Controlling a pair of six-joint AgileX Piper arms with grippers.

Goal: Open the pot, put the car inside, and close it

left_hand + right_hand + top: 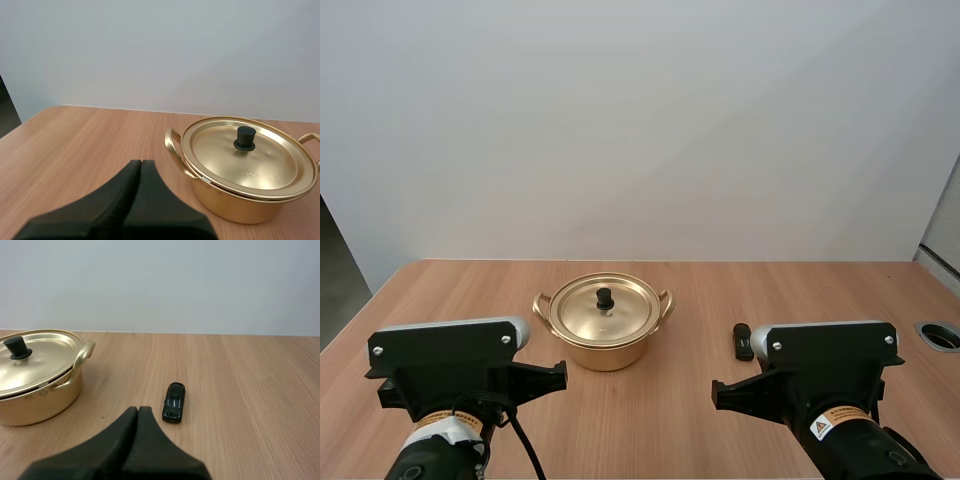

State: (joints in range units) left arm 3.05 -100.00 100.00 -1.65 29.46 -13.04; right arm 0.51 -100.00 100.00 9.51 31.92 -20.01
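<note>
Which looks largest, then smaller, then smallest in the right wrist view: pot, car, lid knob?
1. pot
2. car
3. lid knob
The last two look nearly alike, and the car sits nearer the camera, so their order is unsure.

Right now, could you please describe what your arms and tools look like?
The left arm and right arm are black, each with a wide black plate, grey cap and orange-and-white warning label. The left tool and right tool each have two matte black, tapered fingers.
</note>
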